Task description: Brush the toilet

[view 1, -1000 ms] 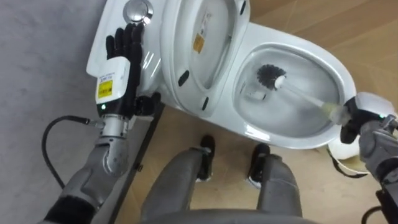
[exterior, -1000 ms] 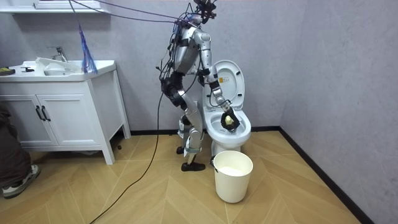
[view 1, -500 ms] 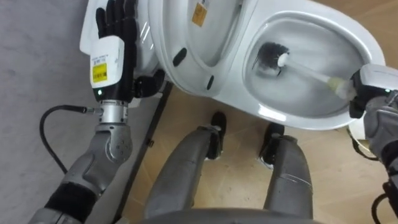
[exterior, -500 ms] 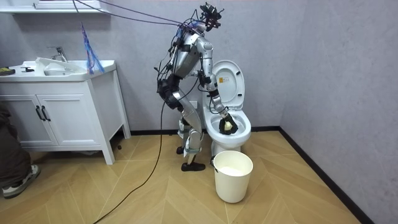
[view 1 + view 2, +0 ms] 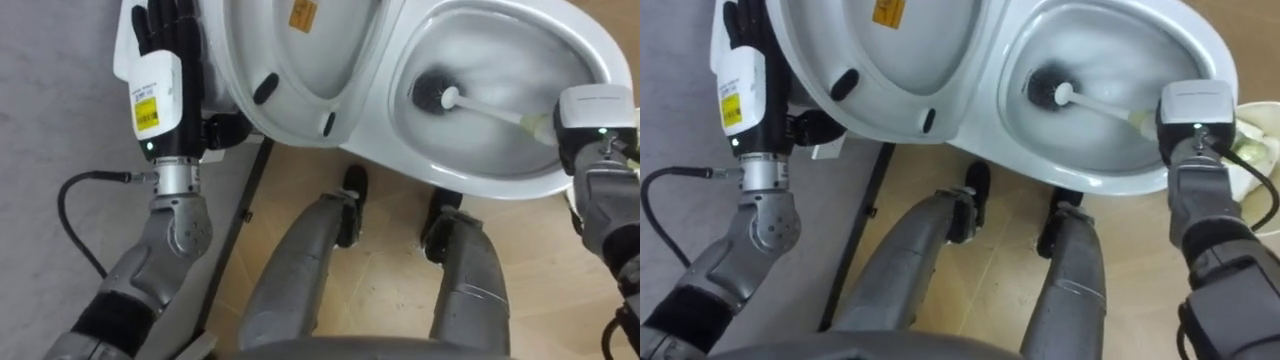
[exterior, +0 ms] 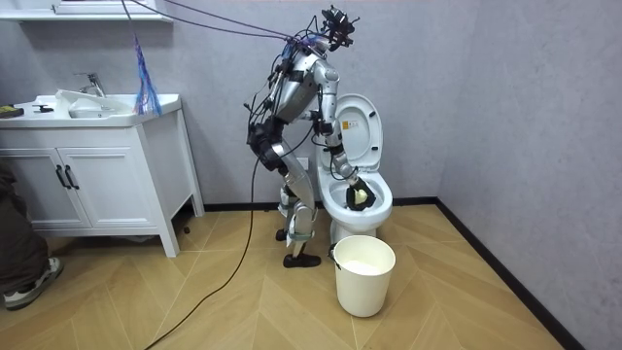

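Stood mid-scrub at the toilet [image 5: 470, 185], had the right hand [image 5: 592, 120] clenched round the toilet brush [image 5: 490, 108] by the bowl's right rim, bristles low at its left, left hand [image 5: 165, 60] flat and straight-fingered on the cistern [image 5: 122, 65], likely needed next a sweep round the wall

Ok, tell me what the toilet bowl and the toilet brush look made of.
The toilet bowl: glossy white, probably glazed ceramic, going by the sharp highlights on its rim. The toilet brush: dark bristly head, pale smooth shaft, likely plastic, though unconfirmed.
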Robot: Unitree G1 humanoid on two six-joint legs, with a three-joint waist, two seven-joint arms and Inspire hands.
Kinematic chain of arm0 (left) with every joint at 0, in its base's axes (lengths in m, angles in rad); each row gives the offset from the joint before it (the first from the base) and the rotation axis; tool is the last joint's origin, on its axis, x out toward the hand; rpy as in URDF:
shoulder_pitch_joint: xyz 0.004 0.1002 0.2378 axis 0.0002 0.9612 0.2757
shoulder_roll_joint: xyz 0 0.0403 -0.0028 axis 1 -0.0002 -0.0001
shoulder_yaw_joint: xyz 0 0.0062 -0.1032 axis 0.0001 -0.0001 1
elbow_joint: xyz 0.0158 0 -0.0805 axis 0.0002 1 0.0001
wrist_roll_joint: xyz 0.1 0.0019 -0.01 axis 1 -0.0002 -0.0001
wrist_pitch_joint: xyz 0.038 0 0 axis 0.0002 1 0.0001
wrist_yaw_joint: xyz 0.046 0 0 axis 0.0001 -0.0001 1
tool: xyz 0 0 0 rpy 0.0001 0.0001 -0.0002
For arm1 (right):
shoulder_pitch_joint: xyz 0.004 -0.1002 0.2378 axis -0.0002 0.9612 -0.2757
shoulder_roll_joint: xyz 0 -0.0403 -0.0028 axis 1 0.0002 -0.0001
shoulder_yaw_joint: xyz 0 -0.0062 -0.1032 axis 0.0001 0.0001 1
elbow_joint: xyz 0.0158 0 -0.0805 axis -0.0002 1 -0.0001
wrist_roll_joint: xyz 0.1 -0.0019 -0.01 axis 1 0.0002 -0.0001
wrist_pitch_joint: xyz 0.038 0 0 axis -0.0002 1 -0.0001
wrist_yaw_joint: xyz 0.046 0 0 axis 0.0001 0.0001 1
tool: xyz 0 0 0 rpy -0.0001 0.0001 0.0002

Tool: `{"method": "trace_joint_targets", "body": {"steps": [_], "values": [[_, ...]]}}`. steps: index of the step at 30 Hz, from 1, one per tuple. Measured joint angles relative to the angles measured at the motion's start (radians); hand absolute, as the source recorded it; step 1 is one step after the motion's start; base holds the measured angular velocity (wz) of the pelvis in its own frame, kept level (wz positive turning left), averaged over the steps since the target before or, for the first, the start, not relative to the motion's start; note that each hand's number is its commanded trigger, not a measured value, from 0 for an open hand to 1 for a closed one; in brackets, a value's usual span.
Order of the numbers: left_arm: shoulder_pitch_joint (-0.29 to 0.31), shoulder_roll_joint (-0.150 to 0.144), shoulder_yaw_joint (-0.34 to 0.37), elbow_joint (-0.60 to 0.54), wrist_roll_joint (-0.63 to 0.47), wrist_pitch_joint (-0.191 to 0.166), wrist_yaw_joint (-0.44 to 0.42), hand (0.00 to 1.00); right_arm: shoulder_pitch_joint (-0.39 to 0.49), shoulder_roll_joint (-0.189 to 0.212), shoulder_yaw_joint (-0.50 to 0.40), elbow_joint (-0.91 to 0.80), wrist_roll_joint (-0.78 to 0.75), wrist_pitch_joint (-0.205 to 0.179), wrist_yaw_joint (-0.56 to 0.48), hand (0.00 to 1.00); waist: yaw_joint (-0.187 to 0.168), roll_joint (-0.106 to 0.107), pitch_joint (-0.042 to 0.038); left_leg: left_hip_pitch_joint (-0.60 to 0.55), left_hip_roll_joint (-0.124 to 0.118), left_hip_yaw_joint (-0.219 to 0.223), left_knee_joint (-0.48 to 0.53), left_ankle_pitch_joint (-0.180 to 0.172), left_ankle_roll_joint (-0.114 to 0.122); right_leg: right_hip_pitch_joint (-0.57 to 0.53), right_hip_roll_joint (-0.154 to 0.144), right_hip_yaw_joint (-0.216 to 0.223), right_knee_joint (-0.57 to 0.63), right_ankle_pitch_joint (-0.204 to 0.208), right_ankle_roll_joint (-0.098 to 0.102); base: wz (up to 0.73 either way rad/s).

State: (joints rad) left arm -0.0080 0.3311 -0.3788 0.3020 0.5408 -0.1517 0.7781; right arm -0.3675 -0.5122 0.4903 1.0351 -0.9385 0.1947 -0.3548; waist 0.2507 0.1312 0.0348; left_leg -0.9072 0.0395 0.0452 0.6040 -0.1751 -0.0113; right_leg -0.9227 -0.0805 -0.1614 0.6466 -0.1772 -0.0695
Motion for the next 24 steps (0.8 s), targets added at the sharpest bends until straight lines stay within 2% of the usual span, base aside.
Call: {"method": "trace_joint_targets", "body": {"steps": [3, 4, 7, 9, 12, 14, 15, 17, 19, 20, 22, 24], "values": [[-0.002, 0.003, -0.014, 0.003, -0.04, 0.0, 0.003, 0.0, -0.006, -0.004, 0.023, 0.015, 0.037, -0.001, -0.013, 1.0, 0.0, -0.002, 0.0018, 0.014, -0.001, 0.004, -0.017, 0.002, -0.002, 0.008, -0.007, 0.004, -0.005, -0.001, -0.001, 0.0], [-0.002, 0.004, -0.018, 0.003, -0.046, 0.001, 0.006, 0.0, -0.012, -0.007, 0.032, 0.02, 0.054, -0.005, -0.019, 1.0, 0.0, -0.008, 0.0062, 0.015, -0.001, 0.005, -0.019, 0.002, -0.002, 0.008, -0.008, 0.007, -0.005, -0.002, -0.001, 0.0], [-0.006, 0.014, -0.027, -0.002, -0.069, 0.0, 0.012, 0.0, -0.038, -0.011, 0.052, 0.071, 0.177, -0.048, -0.065, 1.0, -0.002, -0.016, 0.0103, 0.017, -0.003, 0.008, -0.012, 0.001, -0.002, 0.006, -0.011, 0.013, 0.01, -0.01, 0.0, 0.04], [-0.007, 0.045, -0.028, -0.018, -0.074, -0.001, 0.027, 0.0, -0.055, -0.021, 0.014, 0.092, 0.339, -0.101, -0.081, 1.0, -0.024, -0.038, 0.0125, 0.004, -0.02, 0.015, -0.014, 0.004, 0.0, -0.026, -0.032, 0.022, 0.048, -0.025, 0.002, 0.18], [-0.003, 0.058, -0.015, -0.044, -0.074, -0.001, 0.036, 0.0, -0.063, -0.029, -0.06, 0.101, 0.495, -0.165, -0.077, 1.0, -0.045, -0.066, 0.0133, -0.02, -0.03, 0.026, -0.003, 0.008, 0.003, -0.062, -0.052, 0.025, 0.085, -0.034, -0.002, 0.11], [0.002, 0.058, 0.001, -0.071, -0.069, 0.001, 0.041, 0.0, -0.069, -0.028, -0.091, 0.094, 0.5, -0.191, -0.077, 1.0, -0.07, -0.075, 0.0154, -0.043, -0.04, 0.025, 0.003, 0.018, 0.005, -0.089, -0.062, 0.029, 0.107, -0.038, 0.002, 0.23], [0.004, 0.058, 0.015, -0.085, -0.068, 0.001, 0.042, 0.0, -0.078, -0.027, -0.094, 0.093, 0.498, -0.2, -0.078, 1.0, -0.084, -0.083, 0.0205, -0.052, -0.045, 0.027, 0.012, 0.021, 0.007, -0.102, -0.069, 0.031, 0.121, -0.039, 0.002, 0.17], [0.003, 0.057, 0.027, -0.09, -0.066, 0.0, 0.045, 0.0, -0.085, -0.024, -0.111, 0.083, 0.472, -0.205, -0.078, 1.0, -0.101, -0.093, 0.0226, -0.061, -0.052, 0.035, 0.022, 0.025, 0.011, -0.119, -0.074, 0.048, 0.139, -0.042, 0.007, 0.04], [0.01, 0.056, 0.042, -0.09, -0.064, 0.001, 0.045, 0.0, -0.084, -0.021, -0.122, 0.043, 0.403, -0.189, -0.079, 1.0, -0.115, -0.098, 0.0211, -0.064, -0.051, 0.042, 0.027, 0.022, 0.011, -0.123, -0.074, 0.054, 0.142, -0.042, 0.019, -0.13], [0.012, 0.055, 0.049, -0.091, -0.061, 0.01, 0.045, 0.0, -0.084, -0.019, -0.13, 0.016, 0.344, -0.173, -0.079, 1.0, -0.118, -0.104, 0.0189, -0.061, -0.051, 0.05, 0.026, 0.023, 0.013, -0.125, -0.077, 0.056, 0.141, -0.037, 0.021, -0.2], [0.012, 0.052, 0.057, -0.079, -0.041, 0.023, 0.044, 0.0, -0.083, -0.002, -0.145, -0.03, 0.264, -0.144, -0.079, 1.0, -0.12, -0.099, 0.0141, -0.051, -0.046, 0.051, 0.031, 0.023, 0.013, -0.111, -0.07, 0.057, 0.132, -0.027, 0.021, -0.2], [0.012, 0.049, 0.058, -0.073, -0.029, 0.044, 0.039, 0.0, -0.049, 0.043, -0.145, -0.118, 0.159, -0.104, -0.078, 1.0, -0.12, -0.095, 0.01, -0.038, -0.026, 0.044, 0.034, 0.022, 0.014, -0.078, -0.048, 0.039, 0.094, -0.008, 0.019, -0.2]]}}
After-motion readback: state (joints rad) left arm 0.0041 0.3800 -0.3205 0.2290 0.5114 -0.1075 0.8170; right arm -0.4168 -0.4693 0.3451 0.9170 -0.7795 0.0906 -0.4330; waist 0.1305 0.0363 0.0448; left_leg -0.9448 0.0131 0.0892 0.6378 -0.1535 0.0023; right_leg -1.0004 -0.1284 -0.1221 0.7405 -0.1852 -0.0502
